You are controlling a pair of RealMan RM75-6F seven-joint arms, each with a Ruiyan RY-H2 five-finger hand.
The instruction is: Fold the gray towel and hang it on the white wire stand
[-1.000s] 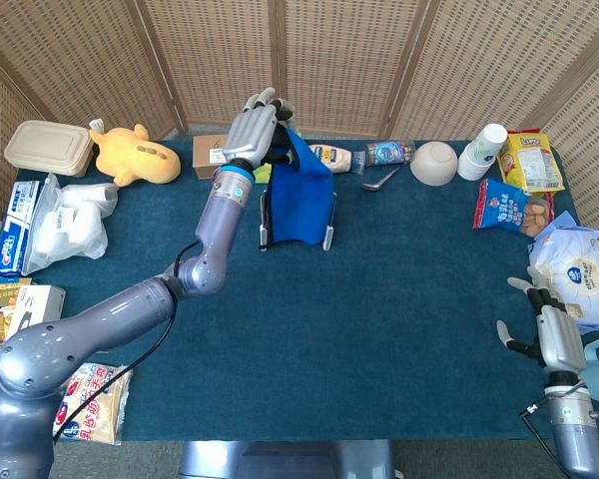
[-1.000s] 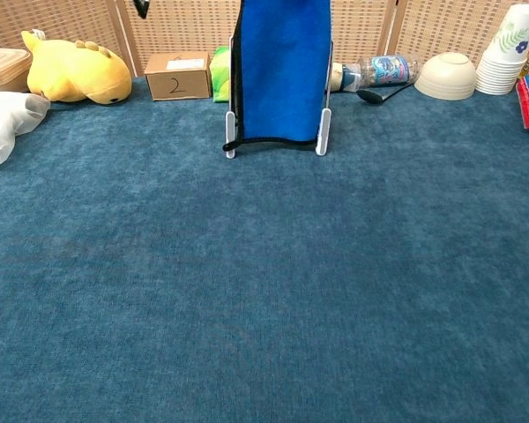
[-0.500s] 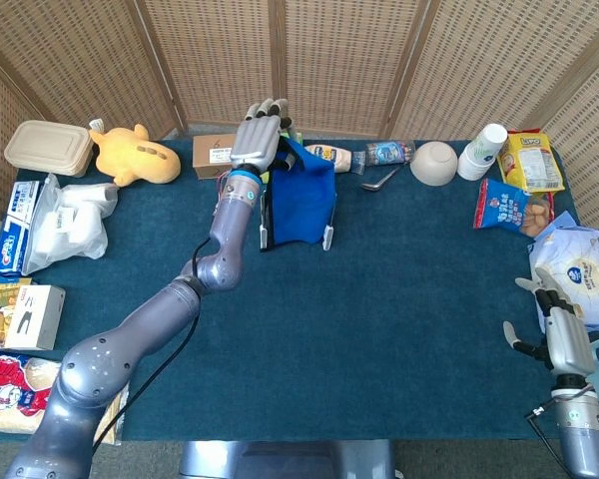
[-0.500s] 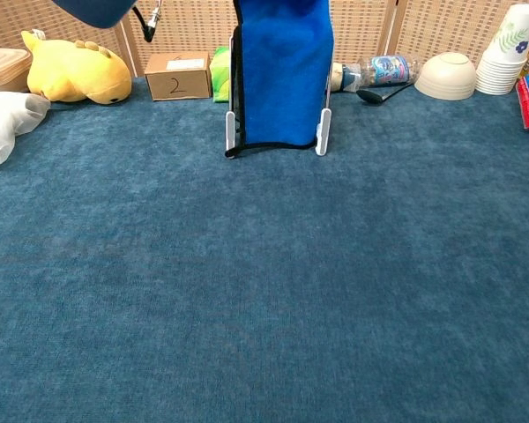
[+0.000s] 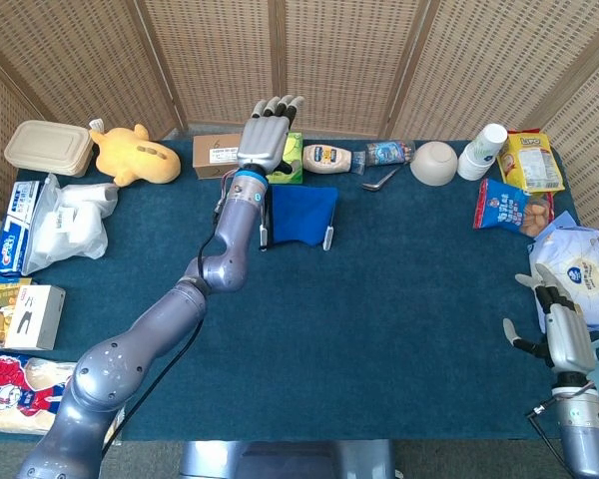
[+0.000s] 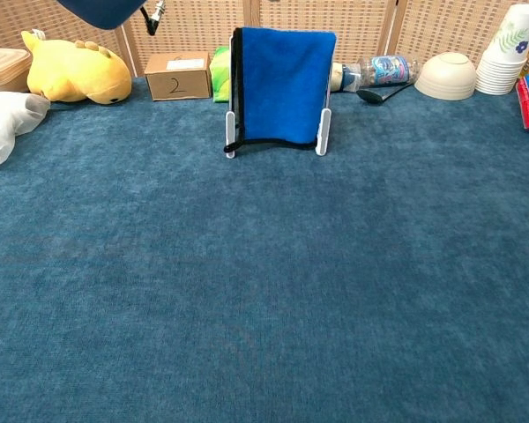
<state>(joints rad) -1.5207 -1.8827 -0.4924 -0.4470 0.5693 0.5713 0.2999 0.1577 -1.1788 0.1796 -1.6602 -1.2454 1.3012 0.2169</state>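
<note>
The towel (image 5: pixel 301 214) is blue in these frames. It hangs folded over the top of the white wire stand (image 5: pixel 328 238), with a dark hem along its lower edge. In the chest view the towel (image 6: pixel 282 84) drapes the stand (image 6: pixel 322 132) evenly, both white legs showing. My left hand (image 5: pixel 268 128) hovers just behind and above the stand, fingers spread, holding nothing. My right hand (image 5: pixel 559 324) stays low at the table's right front corner, fingers apart and empty.
Behind the stand lie a cardboard box (image 5: pixel 216 155), a green pack (image 5: pixel 288 172), a bottle (image 5: pixel 327 158), a spoon (image 5: pixel 379 180) and a bowl (image 5: pixel 434 162). A yellow plush (image 5: pixel 132 155) is at the back left. Cups (image 5: pixel 482 150) and snack bags (image 5: pixel 509 210) are on the right.
My left hand has let go of the towel's top and moved down and aside with its fingers spread. The towel has dropped from its raised peak to lie flat over the stand.
</note>
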